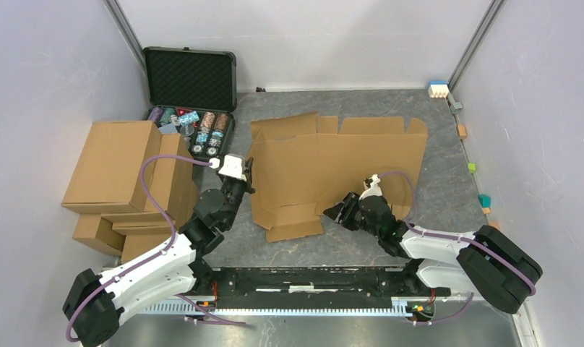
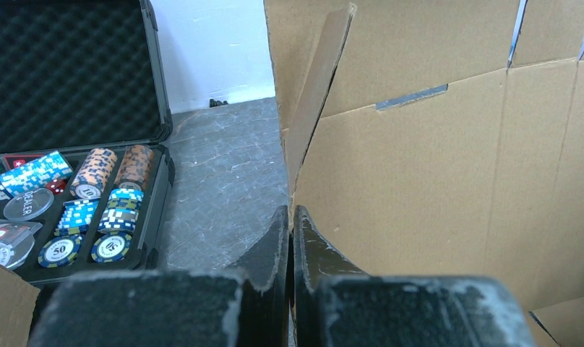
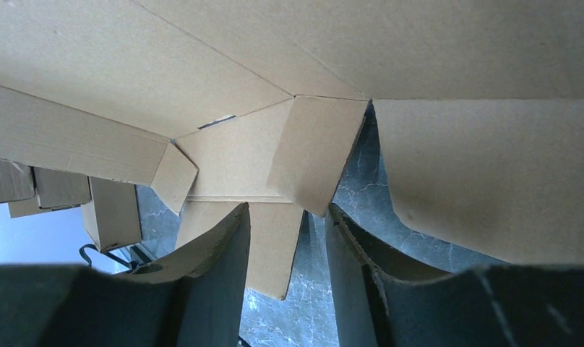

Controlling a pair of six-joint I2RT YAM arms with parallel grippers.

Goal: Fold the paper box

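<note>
The right fingers [image 3: 217, 249] stand apart under the raised near edge of the box [image 1: 332, 163], with a small flap [image 3: 314, 155] hanging just over their gap. If they close off-centre, they could miss the flap or crush it instead of bending it on its crease. The left fingers [image 2: 269, 249] are pressed together at the sheet's left edge; whether they pinch it I cannot tell. Without a firm hold there, the sheet, partly raised off the tabletop [image 1: 448, 195], may slide or twist.
</note>
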